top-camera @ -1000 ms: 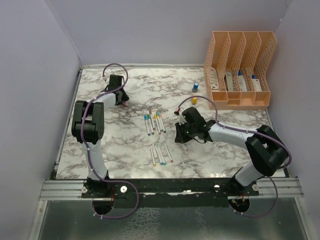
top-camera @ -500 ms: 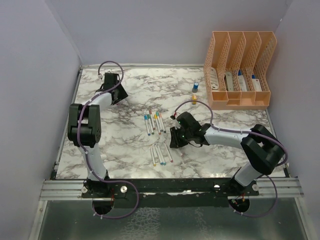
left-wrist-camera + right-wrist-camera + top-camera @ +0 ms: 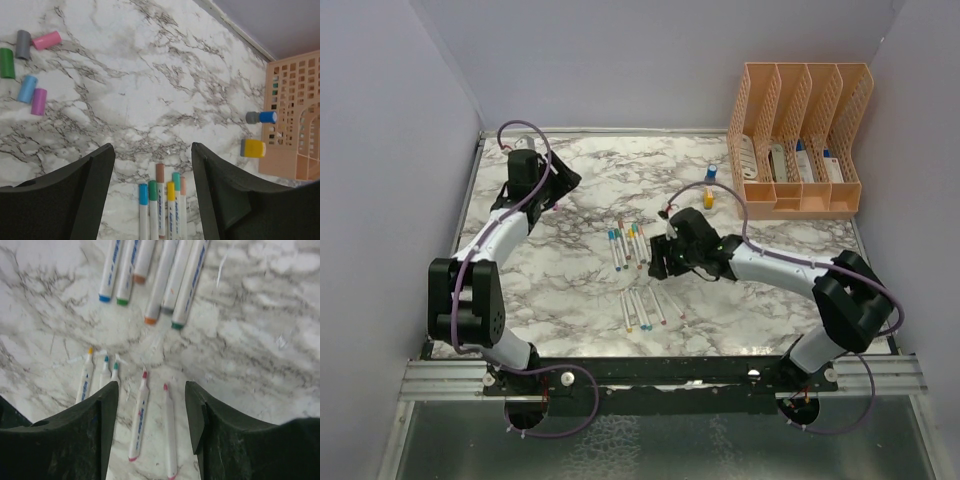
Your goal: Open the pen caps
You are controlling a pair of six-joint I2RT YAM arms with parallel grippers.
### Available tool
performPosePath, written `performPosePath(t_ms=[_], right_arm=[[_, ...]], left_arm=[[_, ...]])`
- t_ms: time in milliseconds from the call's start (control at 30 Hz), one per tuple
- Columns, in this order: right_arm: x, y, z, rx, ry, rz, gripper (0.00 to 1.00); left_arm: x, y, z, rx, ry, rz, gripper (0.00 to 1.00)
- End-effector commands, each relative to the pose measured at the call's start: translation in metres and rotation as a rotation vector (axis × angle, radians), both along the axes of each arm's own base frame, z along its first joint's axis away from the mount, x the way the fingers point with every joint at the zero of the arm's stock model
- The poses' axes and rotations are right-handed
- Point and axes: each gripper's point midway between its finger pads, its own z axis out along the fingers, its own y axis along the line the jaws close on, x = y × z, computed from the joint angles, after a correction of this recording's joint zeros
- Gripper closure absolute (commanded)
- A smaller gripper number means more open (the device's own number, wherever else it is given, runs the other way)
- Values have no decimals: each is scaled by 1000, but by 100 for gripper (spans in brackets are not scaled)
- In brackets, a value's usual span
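Several capped pens (image 3: 630,245) lie side by side at the table's middle; they also show in the left wrist view (image 3: 162,202) and the right wrist view (image 3: 150,275). Nearer me lie several uncapped pens (image 3: 645,308) with bare coloured tips (image 3: 141,412). Loose pen caps (image 3: 31,70) in pink, grey, green, blue and purple lie at the far left. My left gripper (image 3: 558,186) (image 3: 152,150) is open and empty, raised near the caps. My right gripper (image 3: 659,263) (image 3: 151,395) is open and empty, just above two pink-tipped uncapped pens.
A peach file divider rack (image 3: 800,140) (image 3: 295,125) stands at the back right. A small blue bottle (image 3: 711,173) (image 3: 261,117) and a yellow-orange one (image 3: 708,198) (image 3: 252,148) stand beside it. Walls close the left, back and right sides.
My left arm has swung out to the left and its gripper has risen and turned toward the middle. My right gripper has moved left and farther, to between the two pen groups.
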Motion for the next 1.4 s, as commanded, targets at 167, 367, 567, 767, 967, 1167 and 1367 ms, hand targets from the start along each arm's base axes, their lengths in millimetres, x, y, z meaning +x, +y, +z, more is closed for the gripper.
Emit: performPosePath(t_ms=[167, 367, 567, 767, 967, 1167, 1367], right_arm=[[74, 7, -6, -260, -171, -23, 44], [99, 14, -8, -325, -191, -53, 44], [106, 21, -13, -332, -186, -53, 45], [108, 23, -23, -343, -169, -51, 49], [108, 23, -29, -350, -162, -51, 52], [108, 23, -36, -354, -148, -45, 54], [106, 24, -44, -361, -126, -39, 56]], left_arm=[[-38, -29, 29, -147, -125, -135, 22], [-58, -39, 29, -200, -140, -189, 1], [-67, -41, 36, -222, -167, -193, 1], [-71, -40, 35, -228, -164, -187, 1], [-73, -40, 31, -235, -157, -180, 1], [-73, -39, 27, -234, -149, -176, 1], [-73, -40, 21, -238, -135, -173, 1]])
